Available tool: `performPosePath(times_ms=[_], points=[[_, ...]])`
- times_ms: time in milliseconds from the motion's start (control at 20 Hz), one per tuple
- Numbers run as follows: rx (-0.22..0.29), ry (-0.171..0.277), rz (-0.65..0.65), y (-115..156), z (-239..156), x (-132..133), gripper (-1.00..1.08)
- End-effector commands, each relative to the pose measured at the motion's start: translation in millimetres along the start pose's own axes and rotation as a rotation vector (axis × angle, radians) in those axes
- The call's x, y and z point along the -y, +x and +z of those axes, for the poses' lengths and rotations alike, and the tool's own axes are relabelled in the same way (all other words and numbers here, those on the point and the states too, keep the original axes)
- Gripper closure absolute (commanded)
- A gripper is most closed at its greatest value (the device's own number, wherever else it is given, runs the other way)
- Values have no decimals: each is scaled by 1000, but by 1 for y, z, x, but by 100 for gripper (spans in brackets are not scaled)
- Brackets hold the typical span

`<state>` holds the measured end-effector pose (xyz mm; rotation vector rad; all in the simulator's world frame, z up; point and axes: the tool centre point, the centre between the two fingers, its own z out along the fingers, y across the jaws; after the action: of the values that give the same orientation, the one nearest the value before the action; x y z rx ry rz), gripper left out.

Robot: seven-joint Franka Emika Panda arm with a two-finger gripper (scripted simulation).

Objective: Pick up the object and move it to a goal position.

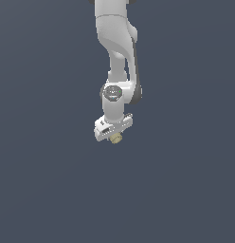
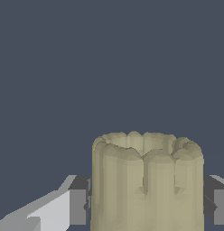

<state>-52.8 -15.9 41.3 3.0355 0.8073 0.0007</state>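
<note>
The object is a small stubby tan cylinder [image 1: 115, 138] with a rough, lumpy surface. In the exterior view it sits under the white gripper [image 1: 114, 136] at the end of the arm, partly hidden by the hand. In the wrist view the cylinder [image 2: 147, 182] fills the space between the two fingers [image 2: 77, 206], which press against both its sides. The gripper [image 2: 147, 207] is shut on the cylinder. I cannot tell from these views whether it rests on the surface or is held above it.
The white arm [image 1: 117, 52] comes down from the top middle of the exterior view. A plain dark blue-grey surface [image 1: 43, 180] lies all around. No goal marker shows.
</note>
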Motion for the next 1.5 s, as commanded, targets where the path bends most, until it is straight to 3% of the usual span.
performPosePath(times_ms=[0, 550, 1450], points=[[0, 0, 0, 0, -1, -1, 108], [-1, 1, 0, 6, -39, -31, 108], [-1, 2, -1, 29, -173, -139, 108]])
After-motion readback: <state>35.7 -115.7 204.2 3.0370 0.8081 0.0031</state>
